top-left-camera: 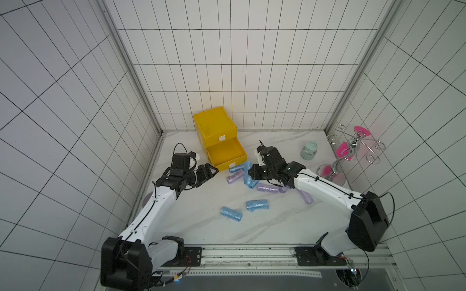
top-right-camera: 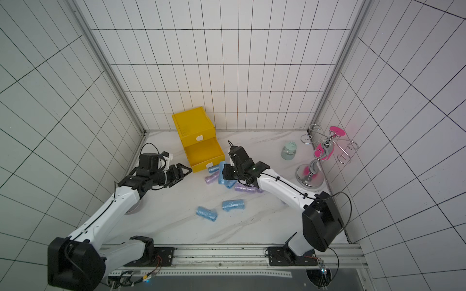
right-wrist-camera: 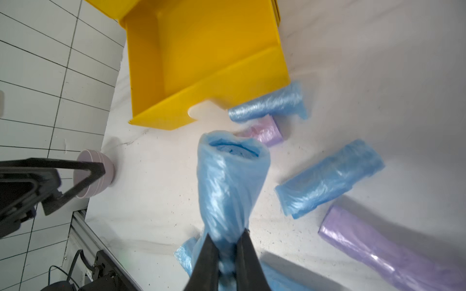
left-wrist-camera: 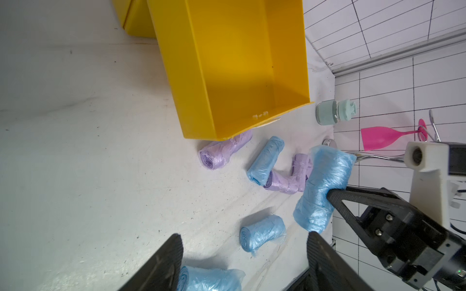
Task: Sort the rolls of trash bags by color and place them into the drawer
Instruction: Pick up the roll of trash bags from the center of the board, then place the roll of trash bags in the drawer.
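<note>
Clock frame: 12 o'clock is pointing at the back wall, as the top views lie.
Drawer: the lower yellow drawer (top-left-camera: 224, 165) is standing pulled out at about 11 o'clock on the bench (top-left-camera: 201, 226). Both wrist views are showing its floor empty.
Held blue roll: the held blue roll (right-wrist-camera: 232, 181) is appearing lifted off the bench at about 4 o'clock of the drawer, just beside its front corner. It is pointing end-first at the opening, probably so it can be tipped over the front wall.
Right jaws: the right gripper (right-wrist-camera: 227, 241) is clenching around the roll's middle, squeezing the crinkly plastic almost flat.
Left jaws: the left gripper (top-left-camera: 211, 175) is hovering at about 7 o'clock of the drawer, spread wide and grasping nothing. It is likely keeping clear of the right arm's path.
Loose rolls: the other blue rolls (top-left-camera: 257, 205) and the lilac rolls (top-left-camera: 268, 188) are lying scattered from 4 to 6 o'clock of the drawer. No green roll is showing.
</note>
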Tool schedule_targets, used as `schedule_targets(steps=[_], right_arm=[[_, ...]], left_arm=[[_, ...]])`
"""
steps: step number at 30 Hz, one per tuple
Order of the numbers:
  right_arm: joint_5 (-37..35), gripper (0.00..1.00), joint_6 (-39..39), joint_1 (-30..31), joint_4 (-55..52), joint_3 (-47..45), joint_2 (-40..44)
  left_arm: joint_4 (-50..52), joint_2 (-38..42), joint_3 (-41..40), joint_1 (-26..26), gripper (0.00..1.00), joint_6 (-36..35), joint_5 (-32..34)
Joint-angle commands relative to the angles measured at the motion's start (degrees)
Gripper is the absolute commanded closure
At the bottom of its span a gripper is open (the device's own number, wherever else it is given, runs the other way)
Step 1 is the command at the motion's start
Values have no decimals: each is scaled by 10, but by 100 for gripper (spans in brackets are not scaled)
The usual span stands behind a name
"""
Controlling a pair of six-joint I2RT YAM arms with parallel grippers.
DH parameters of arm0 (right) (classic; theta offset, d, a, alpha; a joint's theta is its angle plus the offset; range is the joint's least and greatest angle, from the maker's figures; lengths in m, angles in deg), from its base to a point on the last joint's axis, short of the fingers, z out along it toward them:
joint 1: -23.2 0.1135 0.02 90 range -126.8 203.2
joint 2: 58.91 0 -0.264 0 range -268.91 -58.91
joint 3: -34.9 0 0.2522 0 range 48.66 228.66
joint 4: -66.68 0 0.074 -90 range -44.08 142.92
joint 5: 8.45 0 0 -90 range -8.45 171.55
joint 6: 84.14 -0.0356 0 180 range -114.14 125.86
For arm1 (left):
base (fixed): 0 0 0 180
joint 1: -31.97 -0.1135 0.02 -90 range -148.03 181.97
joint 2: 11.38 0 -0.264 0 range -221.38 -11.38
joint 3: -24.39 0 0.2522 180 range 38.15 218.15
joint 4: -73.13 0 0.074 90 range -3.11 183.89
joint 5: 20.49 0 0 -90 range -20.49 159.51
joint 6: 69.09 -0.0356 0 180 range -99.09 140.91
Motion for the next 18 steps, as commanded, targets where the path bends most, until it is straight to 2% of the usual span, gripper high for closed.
schedule_targets(steps=[1, 2, 10, 18], right_arm=[[-17, 100, 92, -20, -59, 105, -38], [-17, 100, 101, -25, -69, 136, -53], [-13, 100, 164, -43, -140, 360, -209], [-8, 100, 187, -43, -164, 479, -316]], left_arm=[[-21, -20, 32, -7, 4, -9, -11], [-20, -27, 40, -9, 2, -10, -15], [-4, -40, 70, -19, 1, -18, -20], [-8, -17, 36, -25, 1, -14, -31]])
